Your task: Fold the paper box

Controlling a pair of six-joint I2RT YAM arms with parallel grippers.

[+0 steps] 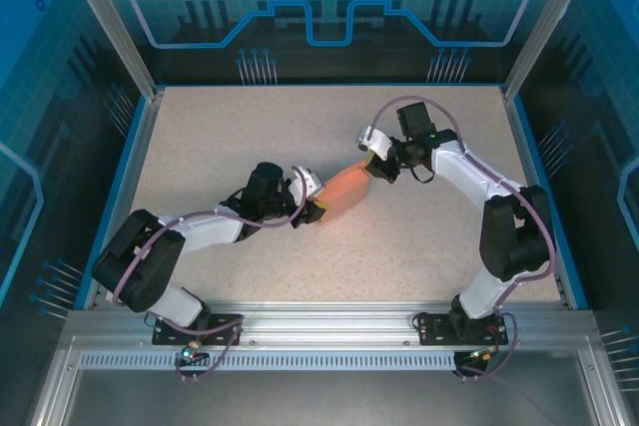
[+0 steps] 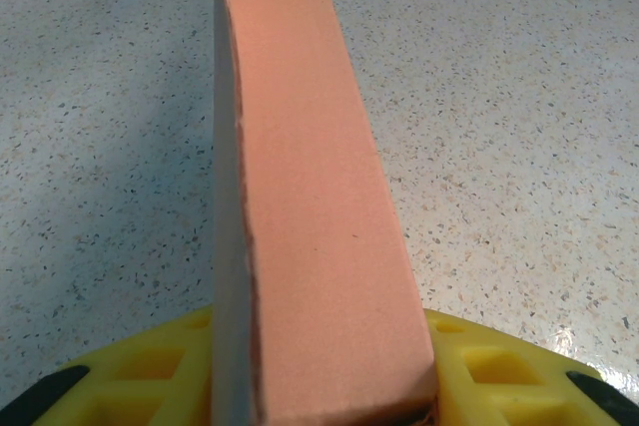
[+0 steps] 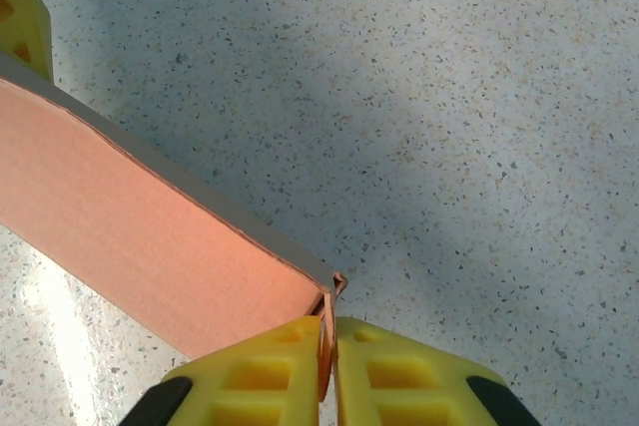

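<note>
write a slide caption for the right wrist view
Yellow fingers of the right gripper pinch one end of the salmon-pink paper box, with the speckled table behind.

From high above and behind the arm bases, one camera looks down and forward over the whole speckled table [image 1: 300, 127], far enough back to take in both arms. Each wrist camera sits just behind its own yellow fingertips and stares out past them at very close range: the one on the left gripper [image 2: 319, 391] looks lengthwise along the paper box [image 2: 310, 197], and the one on the right gripper [image 3: 329, 366] looks down at the tabletop beyond its tips. All three share the box, and the right wrist view even catches one of the left gripper's fingers [image 3: 20, 17] at the box's far end.
</note>
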